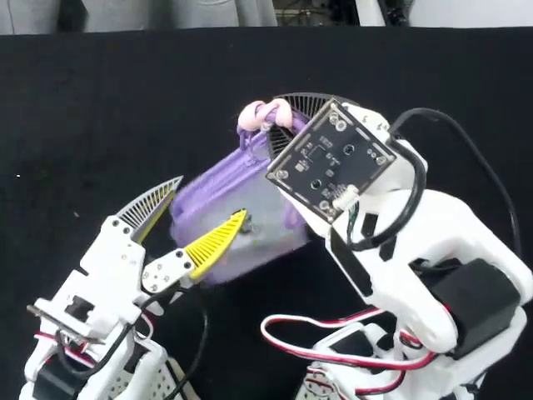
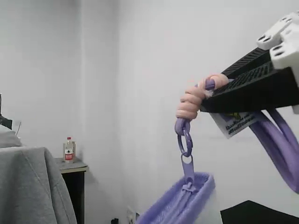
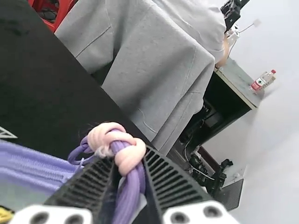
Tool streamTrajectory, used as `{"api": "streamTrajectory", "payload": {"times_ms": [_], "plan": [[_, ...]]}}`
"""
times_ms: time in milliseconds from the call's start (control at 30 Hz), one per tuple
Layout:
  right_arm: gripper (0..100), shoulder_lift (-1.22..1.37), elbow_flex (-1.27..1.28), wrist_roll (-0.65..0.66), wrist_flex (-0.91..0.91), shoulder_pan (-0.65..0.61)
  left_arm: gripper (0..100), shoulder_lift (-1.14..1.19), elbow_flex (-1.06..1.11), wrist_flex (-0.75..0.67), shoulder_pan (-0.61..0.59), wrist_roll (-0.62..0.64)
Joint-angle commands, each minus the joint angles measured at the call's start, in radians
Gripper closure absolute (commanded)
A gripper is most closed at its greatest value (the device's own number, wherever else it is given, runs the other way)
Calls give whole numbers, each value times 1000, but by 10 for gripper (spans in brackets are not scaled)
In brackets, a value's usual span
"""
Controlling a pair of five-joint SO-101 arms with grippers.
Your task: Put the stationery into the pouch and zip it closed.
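Nearly done, probably: pouch [image 1: 218,204] looking loaded, zip pull [image 2: 188,171] at its end. Right jaws clamped on strap [image 3: 129,192], left jaws apart beside pouch.

The lilac zip pouch [image 1: 208,204] had a frosted, half-clear plastic body and a matt woven cloth zip band. Its pink and purple knotted cord [image 3: 117,144] looked smooth and rubbery, the purple clip ring [image 2: 186,140] hard glossy plastic. The right gripper [image 3: 130,158] had matt black ribbed plastic fingers [image 3: 163,179]; the white arm shells [image 1: 466,233] were smooth plastic. The black table cover [image 1: 100,108] looked matt, like cloth
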Motion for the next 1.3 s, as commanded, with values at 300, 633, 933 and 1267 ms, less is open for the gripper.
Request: {"api": "streamTrajectory", "payload": {"times_ms": [300, 633, 933, 1267], "plan": [[988, -35, -39, 12, -9, -9, 967, 11, -25, -23, -5, -75], [988, -27, 81, 8, -189, 219, 971, 11, -243, 178, -8, -75], [988, -12, 206, 12, -358, 351, 971, 8, -375, 278, -15, -78], [988, 291, 53, 8, -354, 489, 971, 8, -484, 347, -15, -81]]}}
